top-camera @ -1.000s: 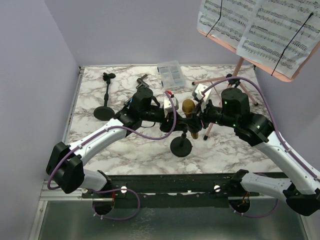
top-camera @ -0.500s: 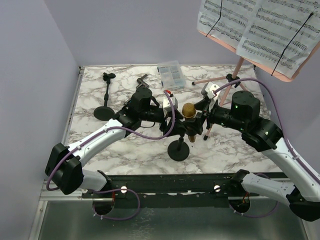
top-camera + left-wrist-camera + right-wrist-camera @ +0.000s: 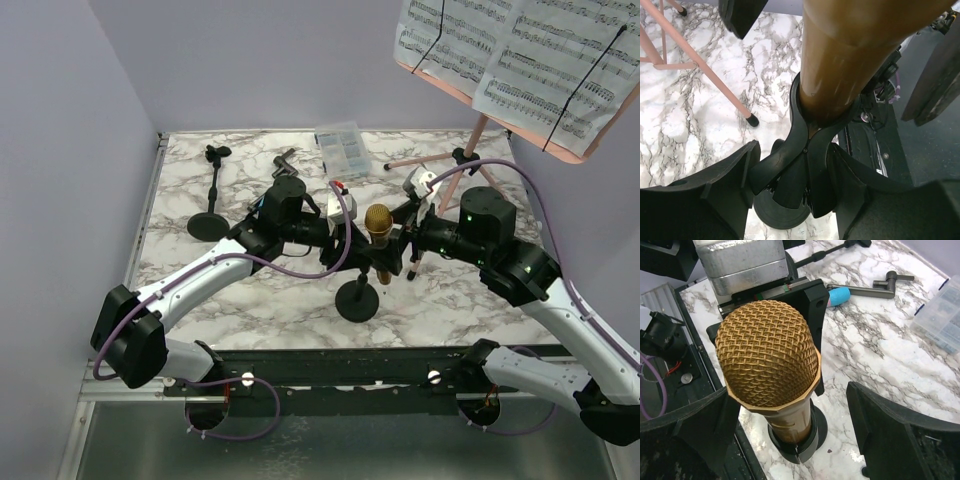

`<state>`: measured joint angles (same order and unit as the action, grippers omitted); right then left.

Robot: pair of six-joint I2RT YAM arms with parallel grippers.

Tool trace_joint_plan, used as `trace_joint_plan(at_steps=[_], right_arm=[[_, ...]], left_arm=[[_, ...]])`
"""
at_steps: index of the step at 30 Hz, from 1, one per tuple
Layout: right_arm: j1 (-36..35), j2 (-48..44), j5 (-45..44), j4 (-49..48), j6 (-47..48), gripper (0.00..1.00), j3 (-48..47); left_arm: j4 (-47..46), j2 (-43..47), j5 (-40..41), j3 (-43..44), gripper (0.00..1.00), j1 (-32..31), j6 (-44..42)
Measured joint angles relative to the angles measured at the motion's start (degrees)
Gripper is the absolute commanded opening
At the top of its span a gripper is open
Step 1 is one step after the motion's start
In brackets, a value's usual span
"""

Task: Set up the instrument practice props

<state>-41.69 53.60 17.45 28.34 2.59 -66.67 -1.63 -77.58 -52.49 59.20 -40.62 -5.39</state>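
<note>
Now left hand (image 3: 792, 172) has fingers around clip beneath gold microphone (image 3: 840, 60).

Two o'clock on the overhead: the music rack (image 3: 480, 125) runs off the top and right edges, its pages (image 3: 540, 60) cropped too. Left wrist view: the gold microphone (image 3: 840, 65) loses its head at twelve, and the clip (image 3: 805, 172) covers most of the black pole (image 3: 775, 217) and its base. Left gripper (image 3: 794, 160) jaws pressing that clip? Can't tell. Of the blue microphone (image 3: 840, 296), only a tip shows.

No readable text; music pages (image 3: 520, 55) show printed staves only, too small to read.
</note>
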Motion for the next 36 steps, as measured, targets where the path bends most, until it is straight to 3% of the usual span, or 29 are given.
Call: trace_joint_plan(at_steps=[6,14,16,22,23,29,34,36], right_arm=[[0.0,0.0,0.0,-2.0,-0.8,0.90,2.3],[0.0,0.1,0.0,-2.2,-1.4,0.79,4.1],[0.0,0.1,0.0,-2.2,-1.5,0.76,4.2],[-0.2,0.0,0.0,-2.5,-1.7,0.73,4.2],[-0.2,0.0,0.0,-2.8,-1.7,0.71,4.2],[-0.2,0.0,-0.2,-5.0,-3.1,0.52,4.8],[-0.2,0.0,-1.8,-6.8,-3.9,0.24,4.9],[-0.2,0.0,-3.5,-7.5,-4.8,0.22,4.9]], left_arm=[[0.0,-0.3,0.0,-0.2,0.43,-1.2,-1.3],[1.1,-1.1,1.3,-0.5,0.43,-2.7,-3.9],[1.3,-1.1,1.6,-0.5,0.48,-2.8,-4.1],[2.2,-1.1,2.7,-0.6,0.96,-2.9,-4.3],[2.6,-1.1,3.0,-0.7,0.99,-2.9,-4.4],[2.0,2.7,3.5,-2.9,0.99,-0.5,-2.1],[-3.0,10.0,5.7,-5.7,0.99,2.1,0.4],[-7.2,14.2,10.7,-8.0,0.99,2.2,1.9]])
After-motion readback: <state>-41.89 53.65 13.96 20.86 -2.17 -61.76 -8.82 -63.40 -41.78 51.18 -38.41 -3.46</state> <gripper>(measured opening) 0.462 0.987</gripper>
